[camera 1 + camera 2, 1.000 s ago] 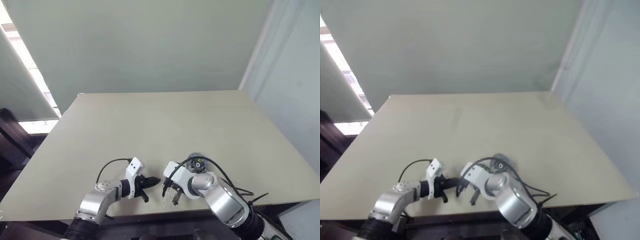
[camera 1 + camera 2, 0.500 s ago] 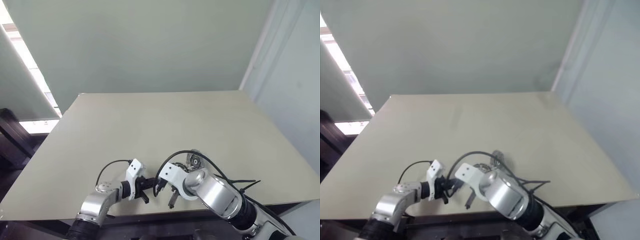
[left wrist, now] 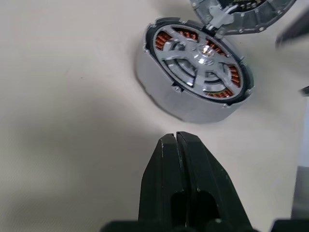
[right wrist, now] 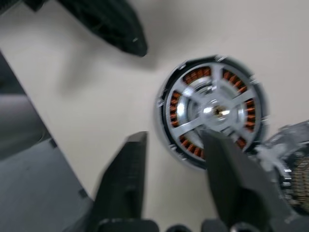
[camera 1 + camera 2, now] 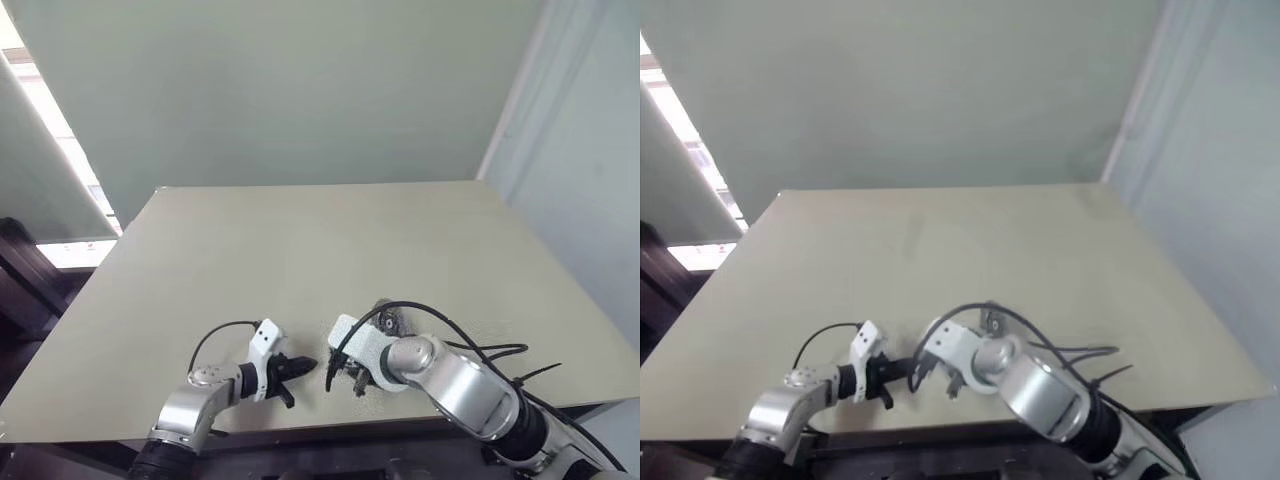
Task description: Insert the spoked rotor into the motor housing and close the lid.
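Silver spoked rotor [image 3: 202,57] already sits inside the round grey copper-wound motor housing [image 3: 193,72], just ahead of the left gripper [image 3: 176,140], whose black fingers are pressed together, empty. Right gripper [image 4: 174,145] hangs directly over the housing, fingers spread, holding nothing. Round grey metal lid [image 3: 241,14] stands hinged open at the housing's far edge. Likely next: closing the lid; push it from behind the hinge, slowly, keeping the housing from sliding on the beige table [image 5: 300,260].

Both arms are rounded, silver metal segments with white plastic wrist blocks. A thin black cable loops over each wrist. Each gripper has two black, smooth, tapered fingers [image 3: 179,193].
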Controlling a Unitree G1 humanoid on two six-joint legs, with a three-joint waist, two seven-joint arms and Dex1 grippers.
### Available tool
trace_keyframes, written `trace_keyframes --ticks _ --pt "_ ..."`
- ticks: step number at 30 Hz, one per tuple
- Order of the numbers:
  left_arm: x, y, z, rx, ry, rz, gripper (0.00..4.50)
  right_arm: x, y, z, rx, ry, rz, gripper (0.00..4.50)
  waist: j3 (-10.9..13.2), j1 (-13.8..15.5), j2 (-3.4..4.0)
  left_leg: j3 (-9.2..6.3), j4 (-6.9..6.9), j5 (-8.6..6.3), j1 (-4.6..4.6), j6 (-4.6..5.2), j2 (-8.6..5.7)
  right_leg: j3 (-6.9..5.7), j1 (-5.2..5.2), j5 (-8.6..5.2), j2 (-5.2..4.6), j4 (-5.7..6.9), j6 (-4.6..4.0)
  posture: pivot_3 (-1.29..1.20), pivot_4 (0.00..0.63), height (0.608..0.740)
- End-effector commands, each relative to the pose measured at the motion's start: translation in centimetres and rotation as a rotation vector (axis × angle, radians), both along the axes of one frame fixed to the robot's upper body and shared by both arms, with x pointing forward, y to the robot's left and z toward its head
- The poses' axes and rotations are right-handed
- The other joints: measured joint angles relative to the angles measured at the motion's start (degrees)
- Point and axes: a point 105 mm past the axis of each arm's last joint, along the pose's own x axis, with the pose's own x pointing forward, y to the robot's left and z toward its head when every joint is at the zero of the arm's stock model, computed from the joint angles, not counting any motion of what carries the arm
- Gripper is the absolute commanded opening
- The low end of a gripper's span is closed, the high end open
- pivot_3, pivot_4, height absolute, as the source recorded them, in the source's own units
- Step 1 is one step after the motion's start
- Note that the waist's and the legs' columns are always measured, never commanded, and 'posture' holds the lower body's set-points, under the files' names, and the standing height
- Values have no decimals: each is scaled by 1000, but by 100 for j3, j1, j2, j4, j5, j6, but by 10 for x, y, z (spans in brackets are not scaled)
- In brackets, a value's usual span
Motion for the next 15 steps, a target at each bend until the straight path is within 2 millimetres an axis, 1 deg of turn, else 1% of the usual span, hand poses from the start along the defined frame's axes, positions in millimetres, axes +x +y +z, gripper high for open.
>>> trace_keyframes --ticks 1,3,5,6,7,10,14,15 --pt "6 10 6 -1 -33 21 0 0 0 27 101 -95 19 3065 0 0 0 0 0 0 0 0 0 0 0 0 0 0 0 0 0 740" --pt "6 11 5 0 -32 22 0 1 -1 36 156 -125 18 3842 0 1 0 1 0 0 -1 0 0 1 0 0 0 -1 0 0 0 740" --pt "6 12 5 -1 -32 24 0 1 -5 40 171 -134 11 4472 0 1 0 1 1 0 0 0 0 1 2 0 -1 -1 0 0 0 740" --pt "6 12 5 -2 -31 26 0 1 -6 45 196 -159 15 4472 0 2 0 1 1 0 0 0 0 0 3 0 0 -1 0 0 0 740" --pt "6 13 5 -4 -29 29 0 3 -11 53 214 -188 4 4472 0 3 0 1 1 0 0 0 0 0 3 0 0 -1 0 0 0 740" --pt "5 15 4 -10 -26 32 0 20 -31 79 286 -298 -85 4472 0 3 -1 1 2 0 -1 0 0 0 2 0 -1 -2 0 0 0 740" --pt "5 14 6 -17 -30 29 0 46 -64 109 356 -435 -235 4472 0 3 -1 3 2 0 0 0 0 1 4 0 -1 -1 1 0 0 740" --pt "6 14 7 -19 -33 27 0 55 -77 117 378 -490 -301 4472 0 3 -1 3 2 0 1 1 0 1 4 0 0 -1 0 0 0 740"
